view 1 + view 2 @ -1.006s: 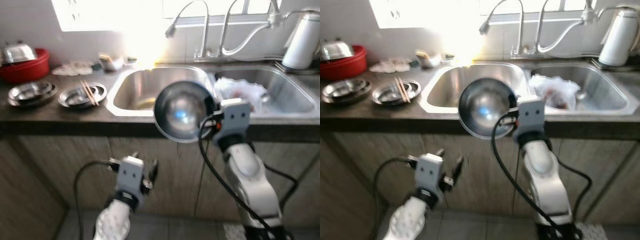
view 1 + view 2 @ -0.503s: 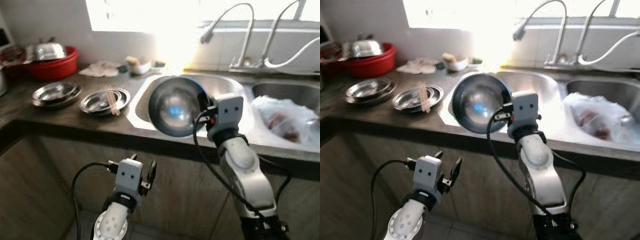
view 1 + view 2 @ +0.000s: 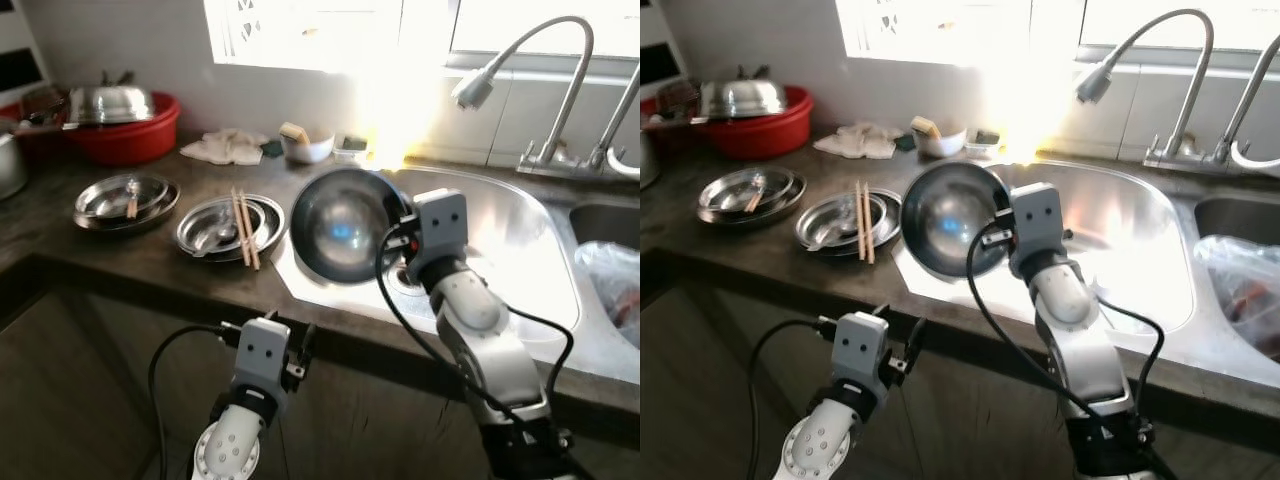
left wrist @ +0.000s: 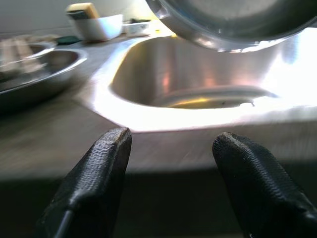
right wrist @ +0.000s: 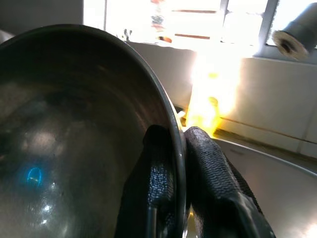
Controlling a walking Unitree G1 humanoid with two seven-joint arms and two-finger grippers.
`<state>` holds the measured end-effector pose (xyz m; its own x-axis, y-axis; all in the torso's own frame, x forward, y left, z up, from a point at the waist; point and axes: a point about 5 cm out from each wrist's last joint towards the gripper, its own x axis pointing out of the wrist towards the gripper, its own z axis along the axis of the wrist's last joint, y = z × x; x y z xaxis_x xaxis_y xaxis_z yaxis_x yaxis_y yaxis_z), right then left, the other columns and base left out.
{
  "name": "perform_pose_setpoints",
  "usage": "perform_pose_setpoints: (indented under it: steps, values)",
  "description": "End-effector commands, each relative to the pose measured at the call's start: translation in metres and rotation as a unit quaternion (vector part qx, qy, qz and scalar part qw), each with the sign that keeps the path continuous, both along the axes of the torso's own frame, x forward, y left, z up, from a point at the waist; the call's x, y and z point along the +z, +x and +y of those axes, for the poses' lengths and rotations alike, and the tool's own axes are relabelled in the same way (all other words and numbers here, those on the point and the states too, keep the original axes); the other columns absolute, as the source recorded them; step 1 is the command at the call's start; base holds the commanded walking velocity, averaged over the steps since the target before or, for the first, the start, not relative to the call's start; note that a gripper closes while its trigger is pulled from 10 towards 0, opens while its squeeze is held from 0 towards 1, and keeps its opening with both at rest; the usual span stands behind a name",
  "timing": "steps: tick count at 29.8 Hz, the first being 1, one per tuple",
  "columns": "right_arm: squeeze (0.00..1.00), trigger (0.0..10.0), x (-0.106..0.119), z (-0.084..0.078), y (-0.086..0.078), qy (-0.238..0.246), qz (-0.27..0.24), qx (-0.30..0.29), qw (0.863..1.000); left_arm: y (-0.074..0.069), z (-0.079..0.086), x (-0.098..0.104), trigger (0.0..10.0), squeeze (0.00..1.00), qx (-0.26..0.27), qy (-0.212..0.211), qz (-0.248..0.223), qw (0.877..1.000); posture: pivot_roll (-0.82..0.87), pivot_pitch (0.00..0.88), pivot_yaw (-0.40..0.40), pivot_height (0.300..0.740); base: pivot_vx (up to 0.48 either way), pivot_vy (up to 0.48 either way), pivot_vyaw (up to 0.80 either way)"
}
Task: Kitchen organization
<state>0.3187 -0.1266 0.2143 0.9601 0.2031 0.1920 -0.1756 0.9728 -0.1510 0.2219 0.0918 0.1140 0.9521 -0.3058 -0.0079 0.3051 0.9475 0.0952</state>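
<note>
My right gripper [image 3: 392,226] is shut on the rim of a round steel bowl [image 3: 340,222], one finger inside [image 5: 157,173] and one outside. The bowl is tipped on edge, its hollow facing me, and hangs over the left edge of the left sink basin [image 3: 510,255]. To its left on the dark counter [image 3: 120,262] lies a steel dish [image 3: 212,232] with a pair of chopsticks [image 3: 246,228] across it. Further left is a stack of steel dishes [image 3: 125,200]. My left gripper [image 4: 171,146] is open and empty, low in front of the counter edge.
A red basin [image 3: 125,132] with a steel lid stands at the back left, beside a crumpled cloth [image 3: 230,148] and a small white bowl [image 3: 306,148]. Faucets [image 3: 520,70] rise behind the sink. A plastic bag [image 3: 615,290] lies in the right basin.
The camera has swung left and closer to the counter. The right gripper still holds the bowl, which now sits nearer the dish with chopsticks. The left gripper stays low and open.
</note>
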Motion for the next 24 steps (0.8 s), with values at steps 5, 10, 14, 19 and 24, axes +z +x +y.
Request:
perform_pose_setpoints:
  steps: [5, 10, 14, 19, 24]
  values:
    - [0.00, 10.0, 0.003, -0.011, 0.011, 0.010, 0.017, -0.023, 1.000, -0.004, -0.006, -0.004, 10.0, 0.00, -0.012, -0.007, 0.013, 1.000, 0.00, 0.000, -0.026, 0.740, 0.000, 0.000, 0.00]
    - [0.00, 10.0, 0.000, -0.019, 0.023, 0.012, 0.047, -0.038, 0.998, -0.005, -0.009, -0.005, 10.0, 0.00, -0.018, -0.012, 0.016, 1.000, 0.00, 0.001, -0.029, 0.740, 0.000, 0.000, 0.00]
    - [0.00, 10.0, -0.015, -0.032, 0.048, 0.003, 0.128, -0.060, 0.990, -0.008, -0.013, -0.004, 10.0, 0.00, -0.023, -0.016, 0.019, 0.999, 0.00, 0.032, -0.033, 0.740, 0.000, 0.000, 0.00]
    - [0.00, 10.0, -0.025, -0.034, 0.063, 0.017, 0.187, -0.054, 0.981, -0.014, -0.011, -0.002, 10.0, 0.00, -0.017, -0.018, 0.025, 0.999, 0.02, 0.059, -0.033, 0.740, 0.000, 0.000, 0.00]
    - [0.00, 10.0, -0.045, -0.023, 0.071, 0.042, 0.238, -0.024, 0.970, -0.018, -0.012, 0.000, 10.0, 0.00, -0.021, -0.018, 0.026, 0.999, 0.04, 0.096, -0.040, 0.740, 0.000, 0.000, 0.00]
